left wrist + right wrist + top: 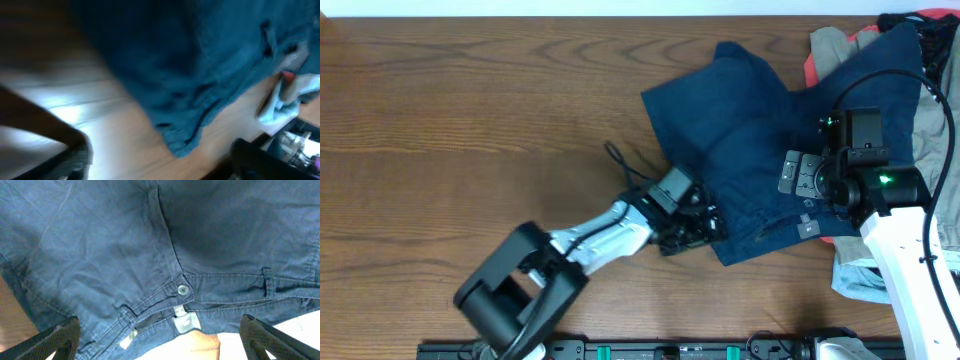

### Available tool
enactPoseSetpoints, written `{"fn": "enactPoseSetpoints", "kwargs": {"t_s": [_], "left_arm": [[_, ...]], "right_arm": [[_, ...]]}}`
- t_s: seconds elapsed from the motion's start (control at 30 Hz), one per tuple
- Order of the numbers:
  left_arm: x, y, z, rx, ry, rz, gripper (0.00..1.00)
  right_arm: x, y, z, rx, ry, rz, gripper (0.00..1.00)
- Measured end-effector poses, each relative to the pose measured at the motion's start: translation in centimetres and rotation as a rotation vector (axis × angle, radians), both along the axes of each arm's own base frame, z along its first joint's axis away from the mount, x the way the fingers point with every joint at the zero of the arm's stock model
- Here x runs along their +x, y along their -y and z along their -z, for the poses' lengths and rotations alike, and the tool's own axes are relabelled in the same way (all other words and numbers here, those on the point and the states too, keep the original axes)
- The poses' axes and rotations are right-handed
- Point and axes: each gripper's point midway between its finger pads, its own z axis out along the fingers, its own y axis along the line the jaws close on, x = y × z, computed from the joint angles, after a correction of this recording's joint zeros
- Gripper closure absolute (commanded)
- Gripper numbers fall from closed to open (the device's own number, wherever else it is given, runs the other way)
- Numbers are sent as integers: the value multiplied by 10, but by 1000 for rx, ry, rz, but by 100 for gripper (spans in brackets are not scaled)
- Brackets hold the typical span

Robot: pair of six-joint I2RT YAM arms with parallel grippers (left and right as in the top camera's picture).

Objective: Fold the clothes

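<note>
Overhead: navy trousers (750, 130) lay crumpled and unfolded on the surface (470, 120), directly under the right end effector (802, 180) and touching the front of the left end effector (692, 222). Other garments (840, 50) sat piled beyond the right one. My read: no fold was done yet, everything was left.
Left wrist: blurred. Navy trousers (200, 60) hem ahead; couldn't tell grip state.
Right wrist: fingers (55, 340) were spread wide, pinching nothing. Waistband button (183, 289) sat just ahead between them, fabric wrinkled.

L arm (605, 232) stretched from near left twd centre; left gripper (692, 222) low, state unclear. Right gripper (159, 325) faced down, fingers (50, 341) wide apart.
</note>
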Motion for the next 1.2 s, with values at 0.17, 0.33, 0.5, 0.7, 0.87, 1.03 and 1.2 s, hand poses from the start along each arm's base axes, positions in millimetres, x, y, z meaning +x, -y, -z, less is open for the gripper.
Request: {"fn": "enactPoseSetpoints", "kwargs": {"t_s": [0.17,0.33,0.5,0.7,0.87,1.03,1.2], "left_arm": [[-4,24,7,-41,20,10,78],[3,19,11,-20,46,-2,94],[2,-4,20,58,22,23,94],[10,-96,4,244,-51,-28,94],[56,-202,-42,332,57,-264,94],[115,-326,-97,365,285,-652,92],[137,-403,-138,352,419,-878,2]], "right_arm": [[0,0,0,0,-2,0,1],[-1,0,0,-1,-4,0,1],[-3,1,2,-6,-15,2,1],[-4,5,2,-9,-18,14,1],[-4,17,2,-18,-18,54,1],[-4,18,2,-17,-17,56,1],[-4,14,2,3,-18,46,1]]}}
